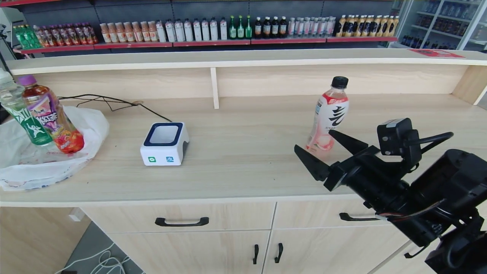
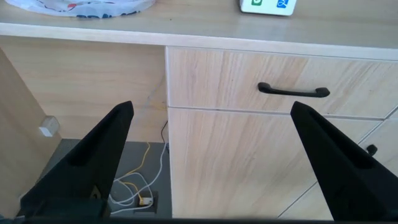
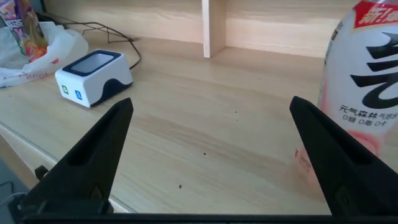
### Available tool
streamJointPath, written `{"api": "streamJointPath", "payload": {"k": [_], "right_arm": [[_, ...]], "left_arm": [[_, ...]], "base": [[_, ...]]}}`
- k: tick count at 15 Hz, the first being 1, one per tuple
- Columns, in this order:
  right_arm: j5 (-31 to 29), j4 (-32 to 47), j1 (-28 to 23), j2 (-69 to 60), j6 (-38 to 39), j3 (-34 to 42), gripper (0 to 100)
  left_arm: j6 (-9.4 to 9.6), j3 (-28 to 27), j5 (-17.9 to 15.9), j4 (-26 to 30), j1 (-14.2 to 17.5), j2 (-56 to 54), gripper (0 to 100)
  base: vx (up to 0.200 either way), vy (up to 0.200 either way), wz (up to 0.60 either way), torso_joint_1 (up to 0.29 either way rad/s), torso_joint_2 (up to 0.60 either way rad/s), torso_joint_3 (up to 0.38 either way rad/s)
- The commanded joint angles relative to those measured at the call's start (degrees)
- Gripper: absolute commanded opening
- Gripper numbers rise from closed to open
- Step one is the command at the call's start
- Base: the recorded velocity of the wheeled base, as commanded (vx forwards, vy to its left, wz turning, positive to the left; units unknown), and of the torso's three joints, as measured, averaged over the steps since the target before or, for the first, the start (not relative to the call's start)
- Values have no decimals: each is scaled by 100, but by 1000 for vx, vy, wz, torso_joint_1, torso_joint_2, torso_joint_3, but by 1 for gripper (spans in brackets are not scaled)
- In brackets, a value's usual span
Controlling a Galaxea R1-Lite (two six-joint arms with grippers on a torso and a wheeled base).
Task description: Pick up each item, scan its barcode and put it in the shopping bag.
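A pink-and-white drink bottle (image 1: 328, 114) with a black cap stands upright on the wooden counter (image 1: 243, 167) at the right. My right gripper (image 1: 321, 152) is open just in front of it, one finger beside the bottle's base; the bottle (image 3: 360, 93) shows off to one side, outside the fingers. The white barcode scanner (image 1: 165, 143) sits mid-counter (image 3: 93, 76). At the far left a white shopping bag (image 1: 45, 152) holds an orange-tea bottle (image 1: 51, 114) and a green-label bottle (image 1: 19, 110). My left gripper (image 2: 211, 137) is open below the counter's edge, facing the drawer fronts.
A black cable (image 1: 110, 102) runs along the counter behind the scanner. A raised back ledge with a vertical divider (image 1: 215, 88) bounds the counter. Drawers and doors with black handles (image 1: 182, 221) lie below. Shelves of bottles (image 1: 243, 28) line the back wall.
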Motion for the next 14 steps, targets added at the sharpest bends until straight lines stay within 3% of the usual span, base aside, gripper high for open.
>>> {"api": "streamJointPath", "payload": {"k": [1, 4, 8, 14], "right_arm": [[2, -6, -63, 73, -2, 3, 100], [2, -6, -195, 38, -2, 118, 100], [-7, -6, -810, 267, -19, 12, 100], [-358, -6, -793, 794, -19, -603, 100]], "left_arm": [[-10, 0, 0, 0, -9, -2, 100], [-10, 0, 0, 0, 0, -2, 100], [-10, 0, 0, 0, 0, -2, 100], [-10, 0, 0, -9, 0, -2, 100]], "base": [[0, 0, 0, 0, 0, 0], [0, 0, 0, 0, 0, 0], [0, 0, 0, 0, 0, 0], [0, 0, 0, 0, 0, 0]]}}
